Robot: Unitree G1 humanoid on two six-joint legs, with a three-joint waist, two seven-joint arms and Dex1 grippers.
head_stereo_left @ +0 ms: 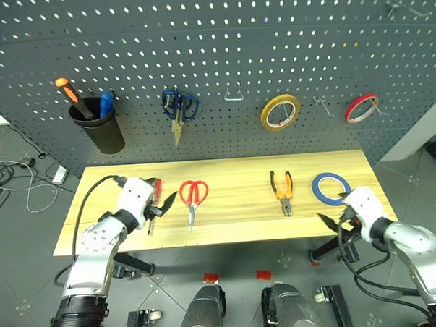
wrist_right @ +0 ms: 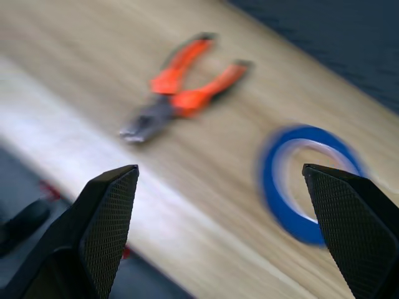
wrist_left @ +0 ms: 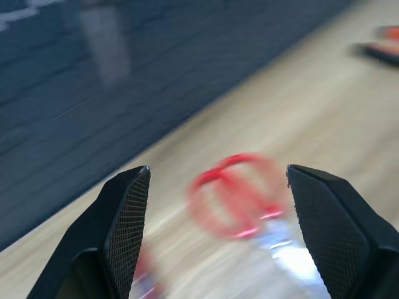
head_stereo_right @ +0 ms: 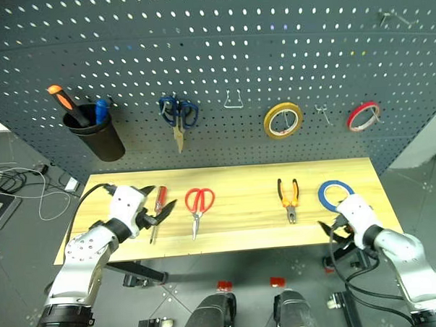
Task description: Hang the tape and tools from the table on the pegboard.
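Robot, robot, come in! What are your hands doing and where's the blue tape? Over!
Left gripper open, empty, by red scissors. Right gripper open, empty, beside blue tape, flat on table. Nothing in the way.

Legible text, labels, brands, numbers, signs: none. No marking can be read on any item or surface.
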